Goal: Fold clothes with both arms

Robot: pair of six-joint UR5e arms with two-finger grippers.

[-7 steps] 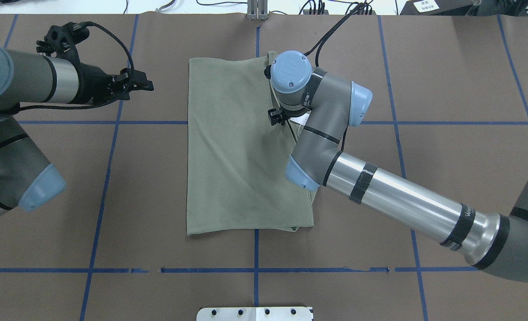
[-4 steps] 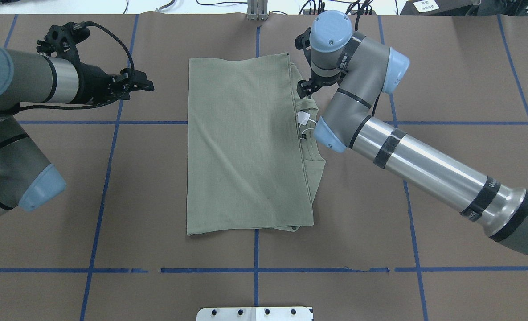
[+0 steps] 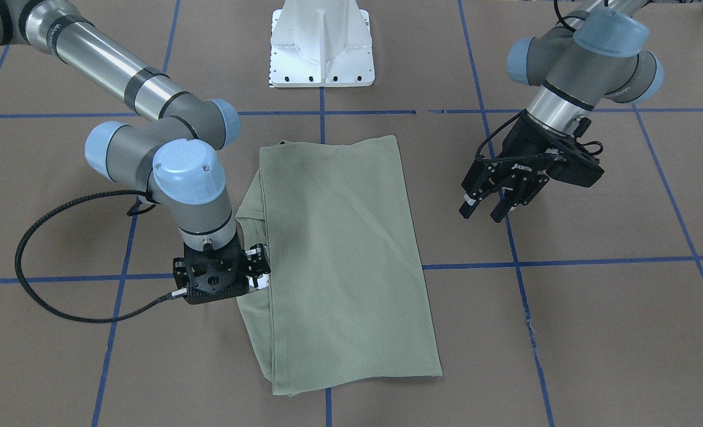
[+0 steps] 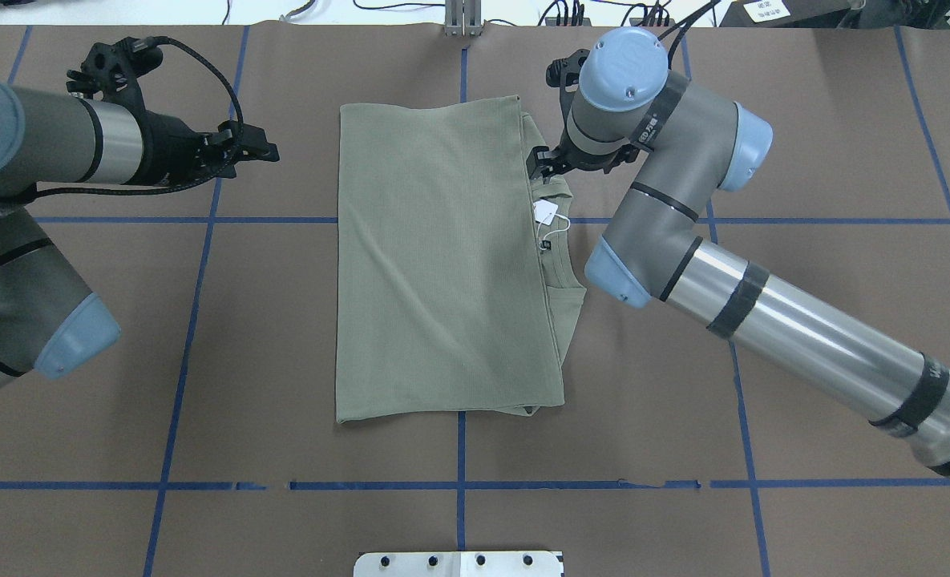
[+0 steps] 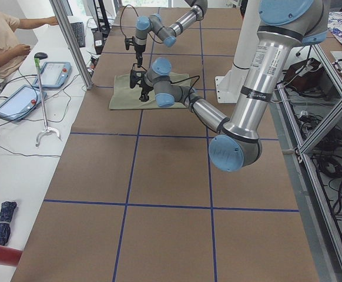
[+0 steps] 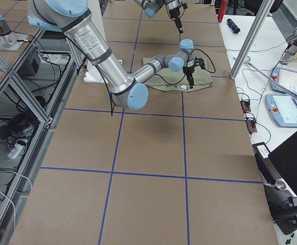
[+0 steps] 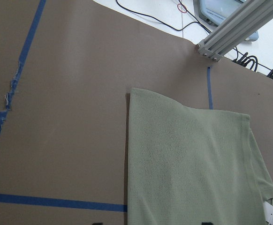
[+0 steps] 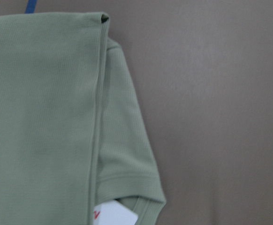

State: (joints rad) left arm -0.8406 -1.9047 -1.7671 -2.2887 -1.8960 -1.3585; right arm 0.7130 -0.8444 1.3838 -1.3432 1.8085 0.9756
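Only the front view shows left fingers (image 3: 499, 210) spread; the right fingers are open.

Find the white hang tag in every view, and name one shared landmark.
Front-facing: not clearly visible.
Overhead: hang tag centre-right, on the right edge of the shirt.
Exterior left: too small to tell.
Exterior right: too small to tell.
Left wrist: bottom-right corner.
Right wrist: bottom edge, left of centre.
Shared landmark: the shirt's neckline.

Bright, even overhead light — soft shadows
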